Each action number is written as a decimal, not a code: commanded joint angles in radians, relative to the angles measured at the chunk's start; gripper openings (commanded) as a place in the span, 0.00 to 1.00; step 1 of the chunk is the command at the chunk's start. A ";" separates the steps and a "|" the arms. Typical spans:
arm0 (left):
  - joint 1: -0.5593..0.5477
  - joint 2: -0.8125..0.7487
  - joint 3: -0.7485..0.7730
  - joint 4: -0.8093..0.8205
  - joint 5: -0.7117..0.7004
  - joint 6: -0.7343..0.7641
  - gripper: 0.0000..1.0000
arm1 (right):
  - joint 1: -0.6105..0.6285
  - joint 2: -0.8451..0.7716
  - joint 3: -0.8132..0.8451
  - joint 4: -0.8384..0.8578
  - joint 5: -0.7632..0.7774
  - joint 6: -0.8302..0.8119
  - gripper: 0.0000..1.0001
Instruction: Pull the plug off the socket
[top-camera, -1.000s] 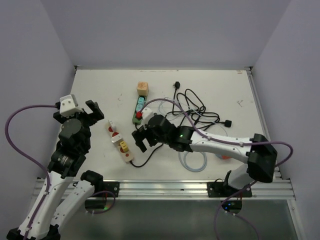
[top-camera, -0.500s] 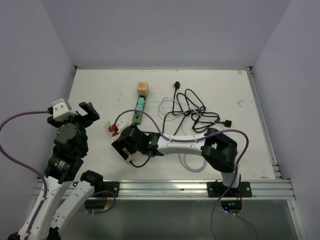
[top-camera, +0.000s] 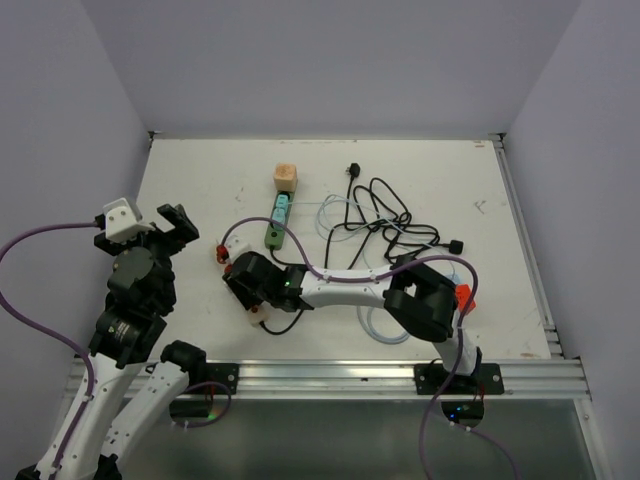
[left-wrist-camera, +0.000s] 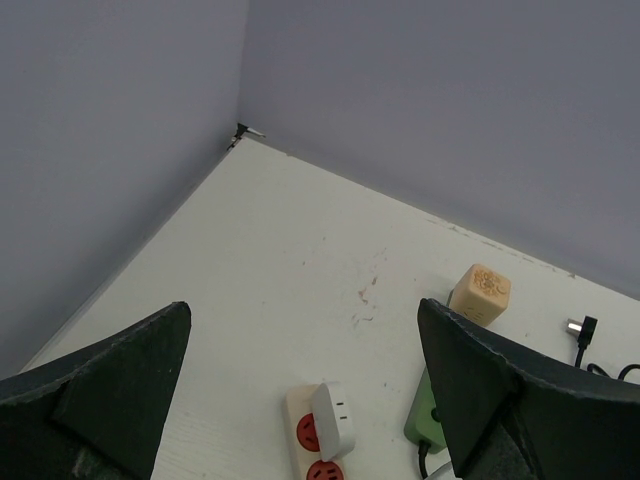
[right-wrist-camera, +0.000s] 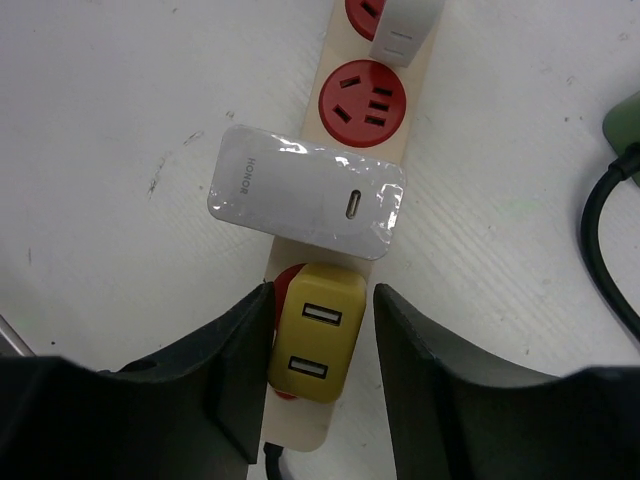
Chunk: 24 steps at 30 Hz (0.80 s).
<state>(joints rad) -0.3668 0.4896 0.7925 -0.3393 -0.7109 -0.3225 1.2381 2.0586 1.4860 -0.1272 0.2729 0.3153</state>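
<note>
Right arm's stretched across the lower middle of the frame, right gripper (top-camera: 248, 293) parked down over the lower end of the cream power strip (top-camera: 227, 252). Left gripper (top-camera: 142, 238) hangs at the left edge, jaws wide. Green strip (top-camera: 275, 222), tan cube (top-camera: 286, 177) and black cable tangle (top-camera: 385, 222) sit around centre.
</note>
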 joint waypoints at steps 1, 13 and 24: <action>0.005 -0.008 0.011 0.005 -0.010 -0.015 1.00 | 0.003 0.000 0.025 -0.006 0.029 0.042 0.46; 0.003 0.003 0.008 0.005 0.002 -0.013 1.00 | 0.000 -0.012 0.029 -0.123 0.078 0.062 0.24; 0.003 0.027 0.008 0.020 0.123 0.020 1.00 | -0.025 -0.248 -0.098 -0.192 0.198 0.021 0.00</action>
<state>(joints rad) -0.3668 0.5076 0.7925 -0.3389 -0.6529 -0.3206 1.2404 1.9652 1.4181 -0.2794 0.3859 0.3595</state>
